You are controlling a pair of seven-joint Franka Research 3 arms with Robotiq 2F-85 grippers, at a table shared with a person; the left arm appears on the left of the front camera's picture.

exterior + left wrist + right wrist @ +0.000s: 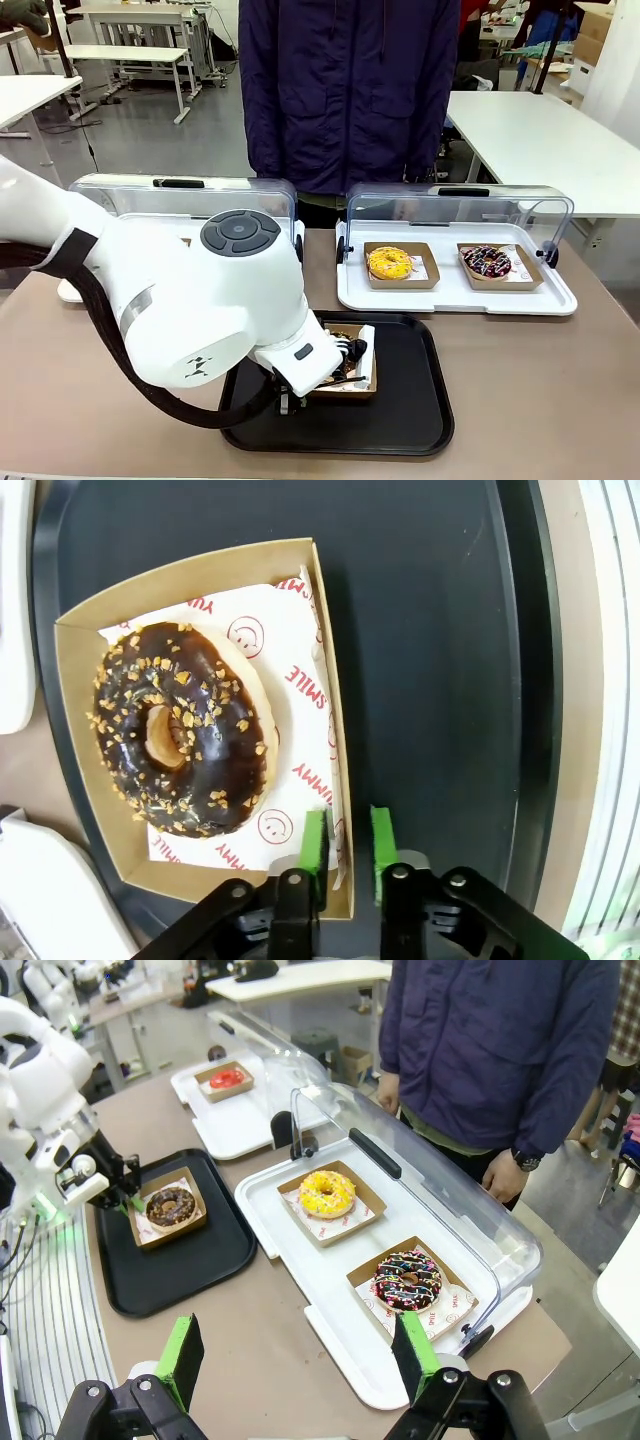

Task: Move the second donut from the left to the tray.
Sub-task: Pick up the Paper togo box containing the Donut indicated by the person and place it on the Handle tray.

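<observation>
Left wrist view: donut point(182, 730) on tray point(440, 630), hand point(348, 842) astride holder point(335, 730) wall

bare tray point(440, 630) beside holder point(80, 690), domed lids point(460, 205) behind

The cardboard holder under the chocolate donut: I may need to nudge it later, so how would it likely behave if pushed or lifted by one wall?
The cardboard holder looks thin-walled, so it would probably flex if lifted by one side. On the smooth black tray it likely slides rather than tips, being low and wide. The chocolate donut sits loose on printed paper and might shift.
</observation>
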